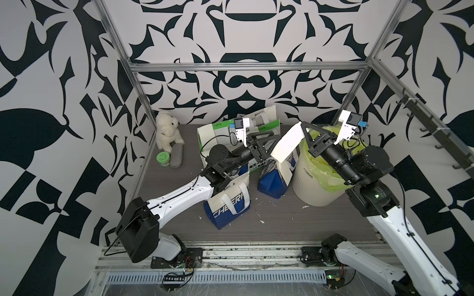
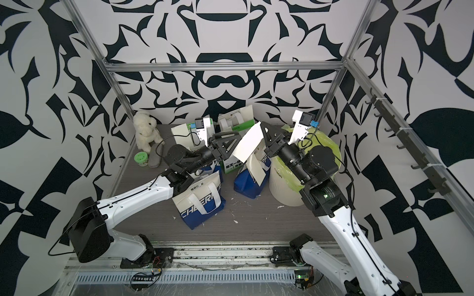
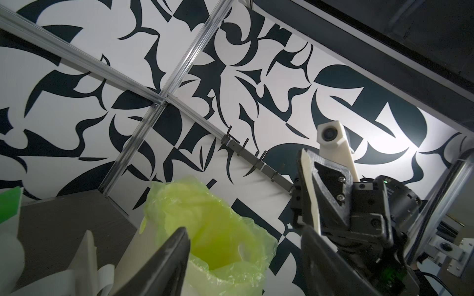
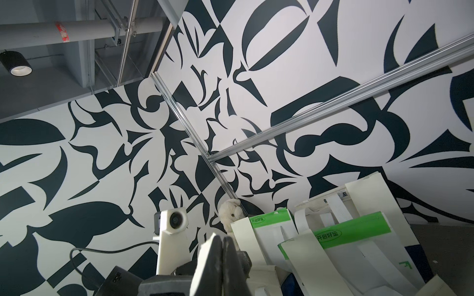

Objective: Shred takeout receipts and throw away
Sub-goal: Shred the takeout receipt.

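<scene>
So the receipt (image 1: pixel 286 142) is up in the air, not on the bench (image 1: pixel 282 226). It hangs at a slant just beside the rim of the white bin (image 1: pixel 311 183), on the side facing the bags. The right end effector (image 1: pixel 304 126) is clamped shut on its top edge. From the left wrist view you see the paper edge-on, sandwiched between those two black fingers. Makes sense to me: pinch one end, let the rest dangle free, and there's a loose end for the other arm to grab.

And that's what the left end effector (image 3: pixel 245 230) looks set up for. Its jaws are apart with a wide gap, nothing in them, and one finger (image 3: pixel 316 258) sits right by the receipt's lower end. My guess is it wants a bite there so the two can pull against each other and rip it. Doing that next to the bin with its yellow-green liner (image 3: pixel 205 225) means the bits should drop in rather than all over the bench. There are already little white scraps (image 1: pixel 262 222) down there.

A cream slip (image 2: pixel 255 170) stands at the blue-and-white bag (image 2: pixel 245 184) just below, though I can't tell if that's another receipt or part of the bag. The green-and-white bags (image 4: pixel 333 238) are behind. The plush toy (image 1: pixel 168 130) and green jar (image 1: pixel 163 159) sit well off in the corner.
</scene>
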